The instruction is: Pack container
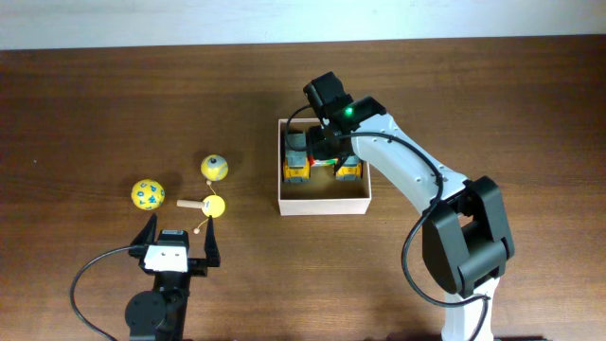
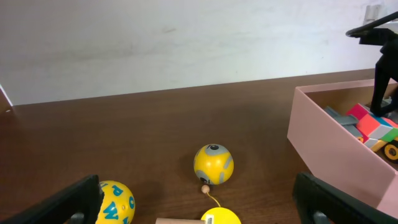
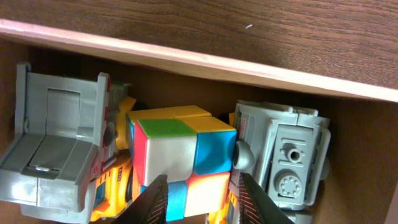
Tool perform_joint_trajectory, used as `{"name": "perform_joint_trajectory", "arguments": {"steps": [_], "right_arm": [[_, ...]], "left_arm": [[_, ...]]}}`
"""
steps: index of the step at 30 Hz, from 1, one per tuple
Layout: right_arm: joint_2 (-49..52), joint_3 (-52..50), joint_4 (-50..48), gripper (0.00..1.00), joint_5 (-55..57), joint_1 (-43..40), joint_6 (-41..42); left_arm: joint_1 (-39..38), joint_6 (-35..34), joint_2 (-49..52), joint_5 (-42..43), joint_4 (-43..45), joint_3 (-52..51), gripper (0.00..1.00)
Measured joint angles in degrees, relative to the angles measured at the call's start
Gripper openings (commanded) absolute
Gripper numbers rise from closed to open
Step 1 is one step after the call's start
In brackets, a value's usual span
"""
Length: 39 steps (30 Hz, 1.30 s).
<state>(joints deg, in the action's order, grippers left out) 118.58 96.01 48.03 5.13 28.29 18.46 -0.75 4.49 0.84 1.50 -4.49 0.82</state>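
Dark wood counter (image 1: 95,114). The container (image 1: 326,193), white outside and tan inside, sits right of centre on the counter, open side up. The right arm reaches into its far half from the right. Inside lie two grey-and-yellow toy trucks, one by the left wall (image 1: 297,163), one toward the right (image 1: 349,171). A multicoloured cube (image 3: 183,158) is wedged between them near the far wall. Wrist view: the right gripper (image 3: 205,200) is directly over the cube, jaws partly apart, one finger (image 3: 155,199) at its left edge and the other at its right. Cannot tell whether the fingers press on the cube or merely straddle it. The cube shows green, yellow, blue, orange and red faces and touches both trucks. The left gripper (image 1: 180,237) is raised at the near-left of the counter, well away from the container, jaws spread wide and holding nothing. Just beyond it lie three loose toys. One is a yellow ball with blue marks (image 1: 147,194), to the left. Another is a yellow ball with grey patches (image 1: 215,168), farther back. Nearest is a flat yellow disc (image 1: 216,206) with a short wooden handle. A thin cord runs from the disc to a small wooden bead by the grey-patched ball.
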Motion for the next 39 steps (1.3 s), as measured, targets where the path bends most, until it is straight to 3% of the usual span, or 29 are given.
{"name": "perform_joint_trajectory", "arguments": {"steps": [39], "right_arm": [[0.7, 4.1, 2.4, 0.37, -0.2, 1.1, -2.7]], "left_arm": [[0.0, 0.0, 0.0, 0.0, 0.0, 0.0, 0.99]]}}
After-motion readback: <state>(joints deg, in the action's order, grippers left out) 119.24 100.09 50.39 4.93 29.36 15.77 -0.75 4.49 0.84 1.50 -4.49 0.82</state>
